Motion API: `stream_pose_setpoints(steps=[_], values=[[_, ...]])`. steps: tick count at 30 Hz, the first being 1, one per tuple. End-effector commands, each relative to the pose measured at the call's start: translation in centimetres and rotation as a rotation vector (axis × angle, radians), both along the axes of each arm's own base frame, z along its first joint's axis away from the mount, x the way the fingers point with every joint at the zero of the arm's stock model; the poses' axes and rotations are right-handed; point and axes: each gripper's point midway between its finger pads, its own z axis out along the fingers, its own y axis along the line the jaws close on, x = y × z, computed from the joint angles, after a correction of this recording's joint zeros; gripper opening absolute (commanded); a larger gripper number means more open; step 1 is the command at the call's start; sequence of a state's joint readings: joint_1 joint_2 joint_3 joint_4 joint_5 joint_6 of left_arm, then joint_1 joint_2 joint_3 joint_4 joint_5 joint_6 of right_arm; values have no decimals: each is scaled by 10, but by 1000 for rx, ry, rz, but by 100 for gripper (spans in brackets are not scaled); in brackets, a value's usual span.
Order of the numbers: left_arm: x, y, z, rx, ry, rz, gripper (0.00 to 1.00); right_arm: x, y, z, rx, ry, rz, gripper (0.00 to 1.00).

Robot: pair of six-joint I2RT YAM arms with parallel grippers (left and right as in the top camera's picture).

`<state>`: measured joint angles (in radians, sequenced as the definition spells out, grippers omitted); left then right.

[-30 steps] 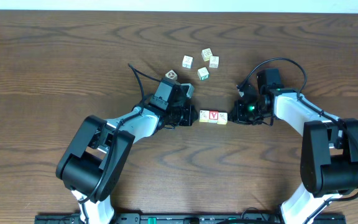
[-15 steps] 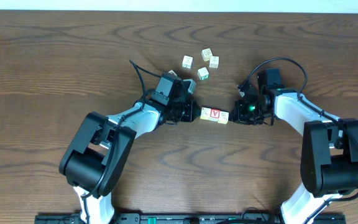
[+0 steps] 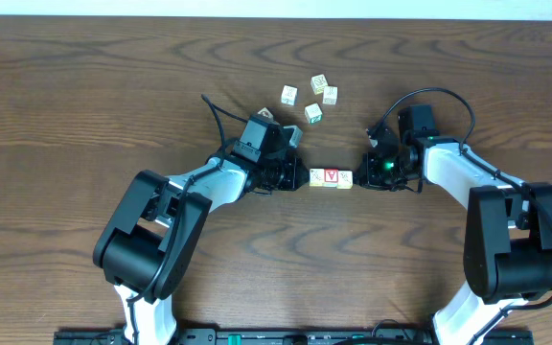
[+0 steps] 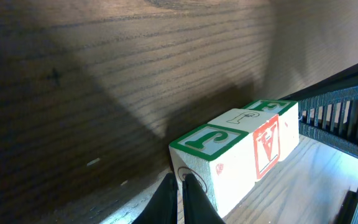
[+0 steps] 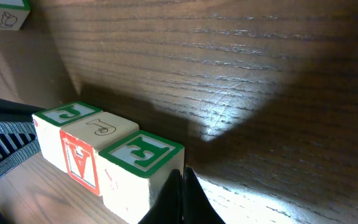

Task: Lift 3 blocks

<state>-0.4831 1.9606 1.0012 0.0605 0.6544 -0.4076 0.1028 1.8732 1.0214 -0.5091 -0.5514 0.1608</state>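
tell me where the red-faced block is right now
Overhead view, near mid-frame: the red-faced block is the middle of a three-block row, flanked by pale blocks, between the left end effector and the right end effector.

Three blocks (image 3: 331, 178) in tight straight row, sides touching, mid-table; middle one's top face red-framed, red letter.

Table (image 3: 65, 77) looks like dark brown wood, or a wood-look laminate. The grain is clearly visible with fine ridges, and there's a soft satin sheen where the light lands in the right wrist view. The three blocks (image 3: 330, 178) in the row are pale, bare-looking wood, matt, with flat green and red paint on the faces. The arms (image 3: 448, 168) have smooth white and black shells that look like plastic, slightly glossy.
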Motion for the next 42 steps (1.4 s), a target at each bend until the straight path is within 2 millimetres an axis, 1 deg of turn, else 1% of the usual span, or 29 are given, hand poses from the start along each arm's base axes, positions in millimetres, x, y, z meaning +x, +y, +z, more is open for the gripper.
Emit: stream_pose_setpoints(steps=[1,10,23,30,42], values=[[-5,-16,10,-66,4,-66,7,-8,24,8,113,20,41,1],[-12,-26,11,-70,-5,-94,7,-12,50,10,123,-7,111,1],[-12,-25,11,-69,-5,-94,7,-13,51,10,125,-2,107,1],[-14,-26,12,-80,1,-103,7,-8,66,25,232,-39,138,1],[-14,-26,12,-81,2,-104,7,-9,66,24,231,-35,137,1]])
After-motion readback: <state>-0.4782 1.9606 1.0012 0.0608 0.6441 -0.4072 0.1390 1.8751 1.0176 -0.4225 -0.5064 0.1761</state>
